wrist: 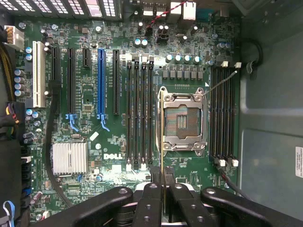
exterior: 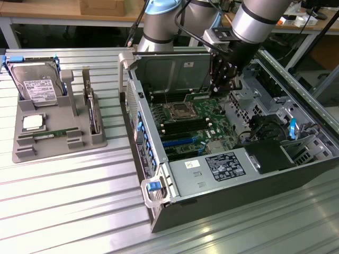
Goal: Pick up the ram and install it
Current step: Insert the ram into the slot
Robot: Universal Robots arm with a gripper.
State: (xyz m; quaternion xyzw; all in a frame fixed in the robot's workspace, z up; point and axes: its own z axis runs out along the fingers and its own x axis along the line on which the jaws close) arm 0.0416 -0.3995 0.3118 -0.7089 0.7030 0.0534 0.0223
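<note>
Clamped on the ram (wrist: 162, 137) (thin green stick, seen edge-on), jaws of the gripper (wrist: 162, 178) nearly together. Held upright over the motherboard (wrist: 94, 142), near the processor socket (wrist: 183, 120), inside the open computer case (exterior: 228, 174).

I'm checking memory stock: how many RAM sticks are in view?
2. One ram is clamped in the hand over the motherboard; a second stick lies in the grey tray at the exterior view's left. Others may be hidden.
</note>
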